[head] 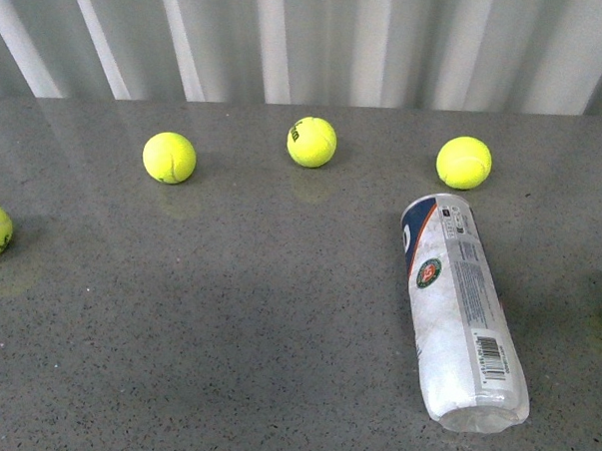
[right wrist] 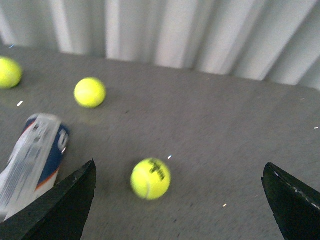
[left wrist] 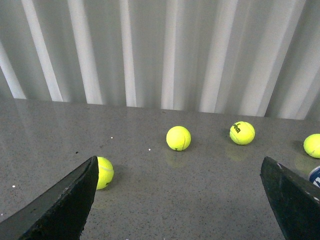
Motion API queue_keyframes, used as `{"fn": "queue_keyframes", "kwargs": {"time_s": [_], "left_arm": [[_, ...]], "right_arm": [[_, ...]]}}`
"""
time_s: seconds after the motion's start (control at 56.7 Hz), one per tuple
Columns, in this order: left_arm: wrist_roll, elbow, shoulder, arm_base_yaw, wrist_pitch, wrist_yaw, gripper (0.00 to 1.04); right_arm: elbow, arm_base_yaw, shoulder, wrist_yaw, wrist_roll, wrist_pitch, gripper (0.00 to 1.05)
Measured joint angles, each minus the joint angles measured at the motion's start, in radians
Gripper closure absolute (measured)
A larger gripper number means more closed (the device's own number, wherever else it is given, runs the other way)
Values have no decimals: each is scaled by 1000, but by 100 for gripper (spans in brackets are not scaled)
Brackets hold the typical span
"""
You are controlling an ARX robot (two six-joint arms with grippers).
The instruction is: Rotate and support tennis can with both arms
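A tennis can [head: 463, 313] lies on its side, untouched, at the near right of a grey surface [head: 235, 318]. The left hand [left wrist: 179, 161] and right hand [right wrist: 179, 163] are both spread wide and empty. The approach seems not yet begun; next, both hands must reach and bracket the can.

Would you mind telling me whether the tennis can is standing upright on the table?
No, the tennis can lies flat on its side on the grey table.

Front view – high, looking down on table [head: 187, 370]; wrist views low, facing wall [left wrist: 150, 50] – right wrist, front share tennis can [head: 460, 308].
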Motion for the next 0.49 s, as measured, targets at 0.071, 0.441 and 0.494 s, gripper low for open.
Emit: {"fn": "queue_keyframes", "kwargs": {"time_s": [0.071, 0.441, 0.494], "left_arm": [[0, 0, 0, 0, 0, -1, 7], [0, 0, 0, 0, 0, 0, 7], [0, 0, 0, 0, 0, -1, 7]], "right_arm": [[153, -3, 230, 17, 55, 89, 7], [736, 245, 1072, -89, 372, -224, 7], [768, 296, 1159, -106, 393, -253, 7]]}}
